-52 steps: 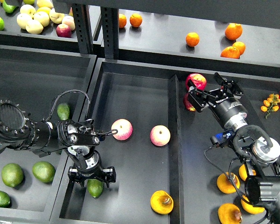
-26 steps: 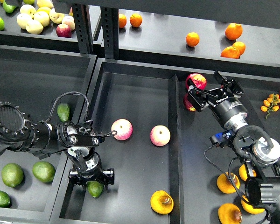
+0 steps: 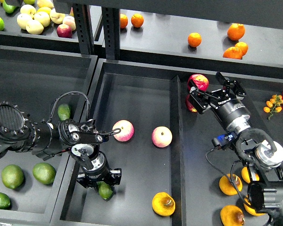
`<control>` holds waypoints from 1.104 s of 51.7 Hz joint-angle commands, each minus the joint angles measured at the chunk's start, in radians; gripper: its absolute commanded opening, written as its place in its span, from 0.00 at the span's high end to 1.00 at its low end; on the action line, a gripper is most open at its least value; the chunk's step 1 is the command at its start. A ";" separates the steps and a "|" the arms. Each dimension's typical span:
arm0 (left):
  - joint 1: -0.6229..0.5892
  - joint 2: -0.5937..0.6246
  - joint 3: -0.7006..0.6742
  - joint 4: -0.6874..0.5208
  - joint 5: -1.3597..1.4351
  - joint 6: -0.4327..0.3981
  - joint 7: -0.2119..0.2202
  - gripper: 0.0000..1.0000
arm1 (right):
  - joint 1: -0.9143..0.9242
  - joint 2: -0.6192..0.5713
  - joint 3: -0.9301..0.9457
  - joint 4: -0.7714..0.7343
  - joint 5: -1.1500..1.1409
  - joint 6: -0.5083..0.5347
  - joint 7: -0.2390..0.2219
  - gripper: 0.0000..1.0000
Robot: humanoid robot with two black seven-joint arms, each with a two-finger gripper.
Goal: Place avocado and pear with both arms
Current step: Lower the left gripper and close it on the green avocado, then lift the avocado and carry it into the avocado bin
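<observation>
My left gripper [image 3: 100,181] points down over the front left of the middle tray [image 3: 137,94]. Its fingers close around a mid-green avocado [image 3: 105,190], which shows just below them. A golden-yellow pear [image 3: 163,203] with a dark brown spot lies at the front of the same tray, to the right of the avocado. My right gripper [image 3: 216,90] is open and empty over the back of the right tray [image 3: 198,141], just right of a red apple [image 3: 198,81].
Two pink-and-yellow apples [image 3: 123,130] [image 3: 162,136] lie mid-tray. Several green fruits [image 3: 44,173] fill the left tray. More yellow-orange fruits [image 3: 230,184] sit at the front of the right tray. The back shelf holds oranges [image 3: 194,39] and apples [image 3: 34,21].
My left gripper has shifted a little to the right and forward, and the avocado has moved with it. The right arm has not moved.
</observation>
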 commanded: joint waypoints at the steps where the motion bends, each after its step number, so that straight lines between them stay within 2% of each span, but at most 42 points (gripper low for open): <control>1: -0.007 0.000 -0.002 -0.003 -0.010 0.000 0.000 0.78 | -0.004 0.000 0.000 0.001 0.000 0.000 0.000 0.00; 23: -0.156 0.005 -0.045 -0.004 -0.008 0.000 0.000 0.77 | -0.010 0.000 0.000 0.034 0.000 0.013 0.000 0.00; 31: -0.208 0.133 -0.073 -0.006 0.000 0.000 0.000 0.77 | -0.011 0.000 0.000 0.041 0.002 0.011 -0.001 0.00; 44: -0.218 0.345 -0.097 -0.006 0.010 0.000 0.000 0.76 | -0.013 0.000 0.000 0.049 0.002 0.011 -0.001 0.00; 57: -0.126 0.509 -0.186 0.004 0.124 0.000 0.000 0.74 | -0.016 0.000 -0.001 0.052 0.002 0.011 -0.001 0.00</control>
